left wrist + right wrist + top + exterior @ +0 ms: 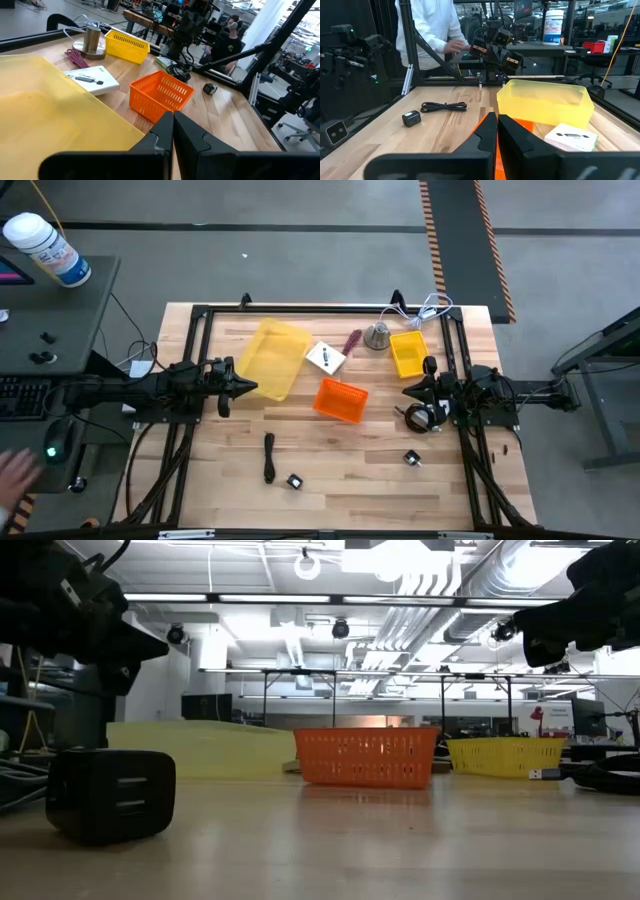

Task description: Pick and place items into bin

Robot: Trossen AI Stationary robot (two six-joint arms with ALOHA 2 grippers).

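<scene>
Both arms hover above the table and touch nothing. My left gripper [248, 388] is shut, beside the near left corner of the large yellow bin [272, 357]. My right gripper [408, 390] is shut, between the orange basket [341, 399] and a coiled black cable [418, 417]. A straight black cable [268, 457] and a small black-and-white cube [294, 481] lie near the front edge. A second cube [411, 458] lies to the right. A white card [326, 357] and the maroon-handled tool [351, 342] lie next to the silver bell [377, 336].
A small yellow basket [408, 352] sits at the far right, beside the bell. A black frame [200, 315] borders the table. White cables [430, 308] lie at the far right corner. A person in white [435, 30] stands beyond the left side. Bare wood [350, 465] shows at the front.
</scene>
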